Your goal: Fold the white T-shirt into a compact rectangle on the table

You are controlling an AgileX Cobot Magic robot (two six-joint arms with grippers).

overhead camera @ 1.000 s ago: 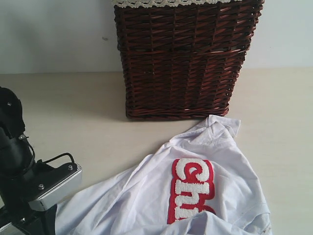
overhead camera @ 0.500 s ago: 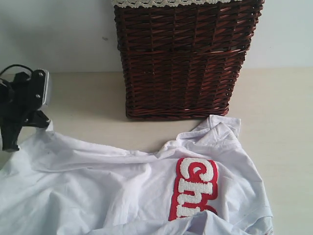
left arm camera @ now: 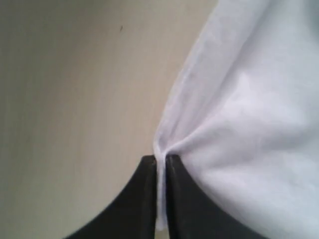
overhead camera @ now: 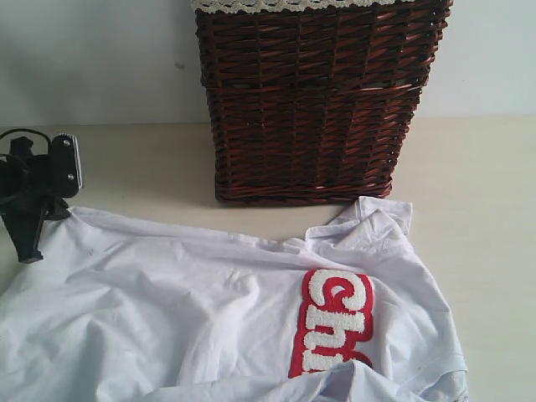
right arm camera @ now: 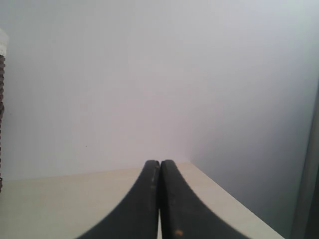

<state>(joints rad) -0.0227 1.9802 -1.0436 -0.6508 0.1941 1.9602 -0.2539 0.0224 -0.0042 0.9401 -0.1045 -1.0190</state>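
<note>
table (overhead camera: 490,167) bears white t-shirt (overhead camera: 167,310) stretched left-right, corner pinched by left fingers (left arm camera: 145,199).

Soft even light; faint shadow left of the basket (overhead camera: 310,100); wrist-view fingers (left arm camera: 144,199) blurred.

Basket (overhead camera: 310,109) blocks rear ctr — open table (overhead camera: 486,184) to its R.
</note>
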